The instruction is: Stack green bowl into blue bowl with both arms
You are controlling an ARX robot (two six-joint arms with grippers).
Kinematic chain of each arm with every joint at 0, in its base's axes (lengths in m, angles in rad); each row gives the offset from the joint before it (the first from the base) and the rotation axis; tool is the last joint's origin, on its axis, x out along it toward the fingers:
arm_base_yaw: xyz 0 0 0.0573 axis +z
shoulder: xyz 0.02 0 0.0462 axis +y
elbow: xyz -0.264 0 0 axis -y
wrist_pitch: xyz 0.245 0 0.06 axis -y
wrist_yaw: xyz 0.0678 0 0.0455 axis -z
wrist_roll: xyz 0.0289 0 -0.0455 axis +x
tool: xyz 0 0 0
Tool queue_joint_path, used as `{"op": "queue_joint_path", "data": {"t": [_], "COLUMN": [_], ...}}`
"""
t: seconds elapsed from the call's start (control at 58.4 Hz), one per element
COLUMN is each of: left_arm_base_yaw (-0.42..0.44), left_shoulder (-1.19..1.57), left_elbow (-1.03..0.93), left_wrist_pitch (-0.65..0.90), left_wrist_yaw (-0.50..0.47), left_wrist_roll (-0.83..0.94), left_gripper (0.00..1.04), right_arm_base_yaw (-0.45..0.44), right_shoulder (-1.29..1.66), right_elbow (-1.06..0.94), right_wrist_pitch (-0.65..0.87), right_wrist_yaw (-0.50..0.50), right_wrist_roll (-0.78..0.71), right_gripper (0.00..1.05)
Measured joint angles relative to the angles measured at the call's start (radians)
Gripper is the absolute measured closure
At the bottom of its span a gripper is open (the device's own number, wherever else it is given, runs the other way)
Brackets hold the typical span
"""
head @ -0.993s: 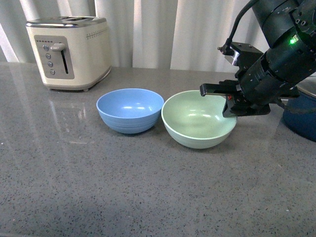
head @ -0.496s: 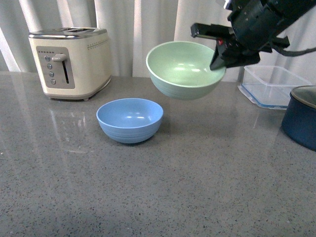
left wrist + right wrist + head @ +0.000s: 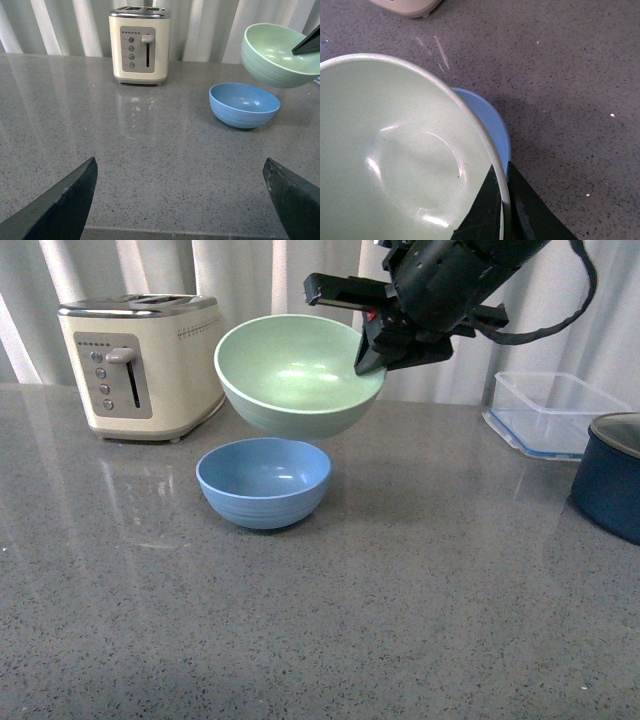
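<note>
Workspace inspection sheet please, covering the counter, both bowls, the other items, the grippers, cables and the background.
Surface: grey speckled counter, no spills seen.
Job's things: green bowl held in the air, a little tilted, over the blue bowl; blue bowl sits empty on the counter; not yet stacked.
Clutter: cream toaster at the back left; clear container and dark blue pot at the right.
Grippers: right gripper clamped on the green bowl's rim; left gripper open, holding nothing, apart from both bowls.
Cables: black cable loops beside the right arm, clear of the bowls.
Surroundings: pale curtain behind the counter.
</note>
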Motion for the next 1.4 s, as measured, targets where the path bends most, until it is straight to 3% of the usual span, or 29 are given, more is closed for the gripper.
{"op": "queue_joint_path", "data": {"t": [0.599, 0.942, 1.233, 1.404], "left_arm_base_yaw": [0.0, 0.0, 0.0, 0.0], "left_shoulder": [0.0, 0.0, 0.0, 0.0], "left_elbow": [0.0, 0.0, 0.0, 0.0], "left_wrist_pitch": [0.0, 0.0, 0.0, 0.0], "left_wrist_yaw": [0.0, 0.0, 0.0, 0.0], "left_wrist_roll": [0.0, 0.0, 0.0, 0.0], "left_gripper": [0.07, 0.07, 0.07, 0.07], "right_arm_base_yaw": [-0.002, -0.041, -0.102, -0.193], "right_shoulder": [0.125, 0.111, -0.09, -0.357], "right_elbow": [0.095, 0.069, -0.127, -0.383], "right_wrist_pitch": [0.01, 0.022, 0.075, 0.143], "right_wrist_yaw": [-0.008, -0.017, -0.027, -0.011], "right_wrist_roll": [-0.011, 0.012, 0.012, -0.008], "right_gripper": [1.03, 0.54, 0.09, 0.1]}}
